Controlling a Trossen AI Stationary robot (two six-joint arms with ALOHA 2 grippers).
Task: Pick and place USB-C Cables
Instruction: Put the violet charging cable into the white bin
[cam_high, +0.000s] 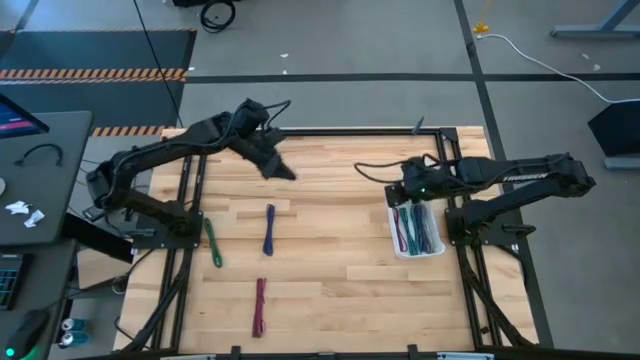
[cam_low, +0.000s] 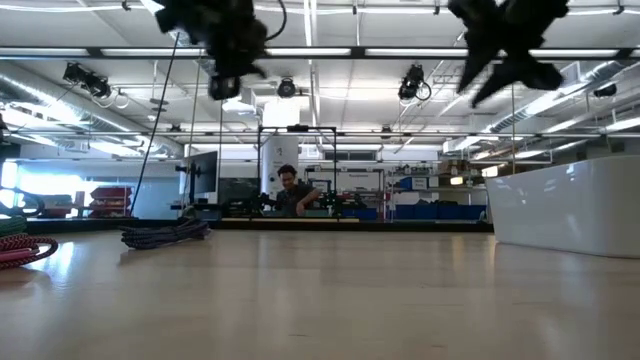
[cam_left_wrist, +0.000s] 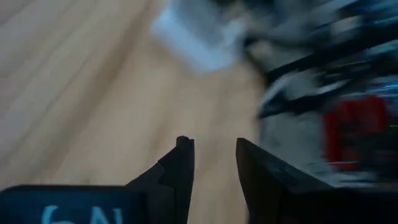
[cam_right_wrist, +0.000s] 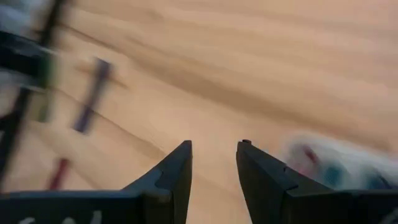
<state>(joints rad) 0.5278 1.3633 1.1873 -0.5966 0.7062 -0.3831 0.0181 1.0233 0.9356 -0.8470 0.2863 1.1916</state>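
Worktop (cam_high: 340, 200) centre is bare wood between the blue cable (cam_high: 269, 229) and the white tray (cam_high: 415, 232) at the right edge. Obstacles lie loose toward the left: green cable (cam_high: 213, 241) near the left edge, maroon cable (cam_high: 259, 306) near the front edge. Both arms are raised above the rear half.

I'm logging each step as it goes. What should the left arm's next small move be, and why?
Probably lower the left gripper toward the blue cable, the nearest loose one. Its fingers are open and empty, raised above the table. Green and maroon cables also lie outside the white tray, over which the right gripper hovers.
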